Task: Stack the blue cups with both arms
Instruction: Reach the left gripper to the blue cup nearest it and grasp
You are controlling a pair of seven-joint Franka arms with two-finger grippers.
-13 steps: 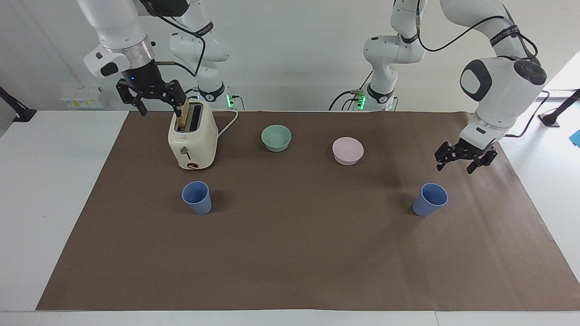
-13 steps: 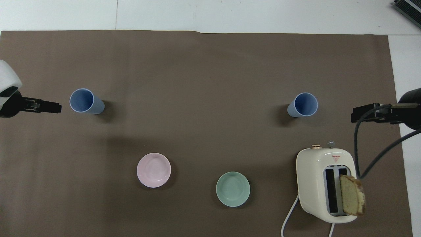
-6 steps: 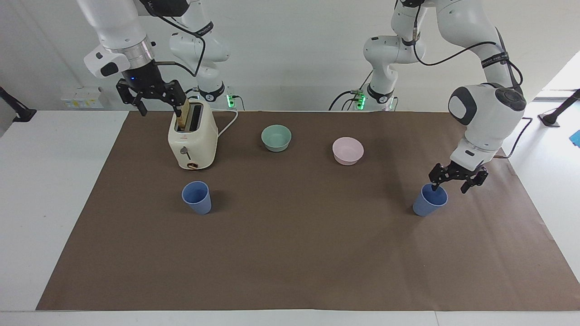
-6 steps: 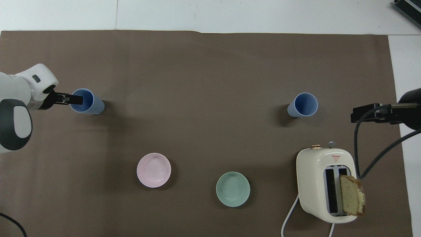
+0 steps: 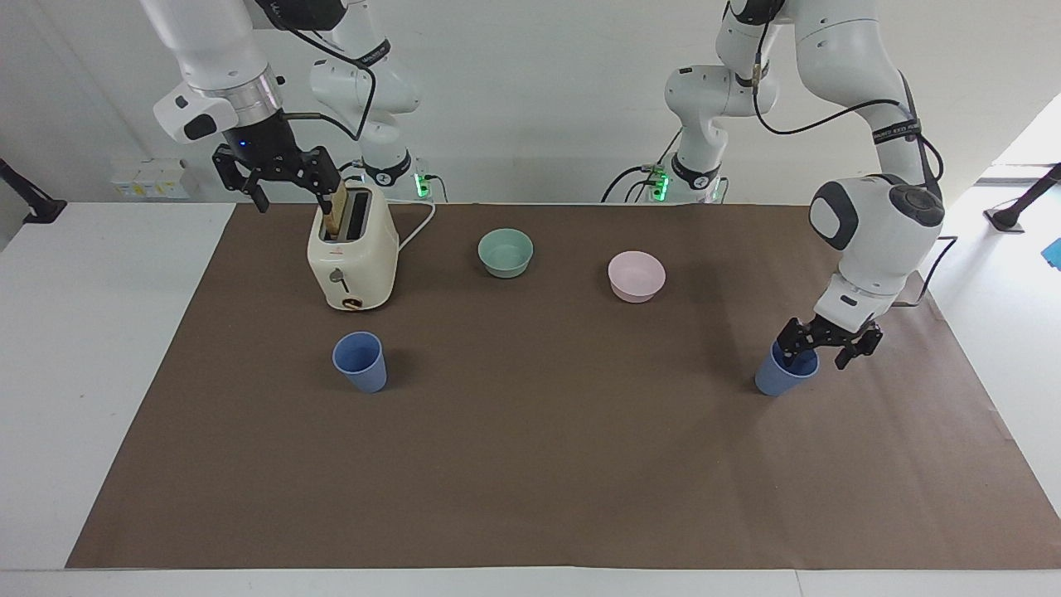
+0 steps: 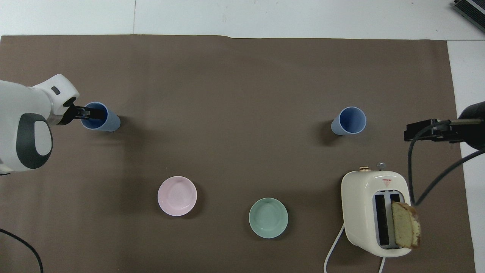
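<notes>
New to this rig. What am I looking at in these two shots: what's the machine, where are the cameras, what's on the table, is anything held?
Two white robot arms work at a table covered with brown paper. One picture faces the robots from across the table; the other looks down from above their end, so the sides are mirrored.

On the paper: two blue cups, a mint-green bowl, a pink bowl, and a cream toaster with a bread slice in one slot.

The left gripper is open at the rim of the blue cup at the left arm's end, one finger inside it; nothing is lifted yet. The right gripper waits, open and empty, over the toaster. The other blue cup stands untouched.
</notes>
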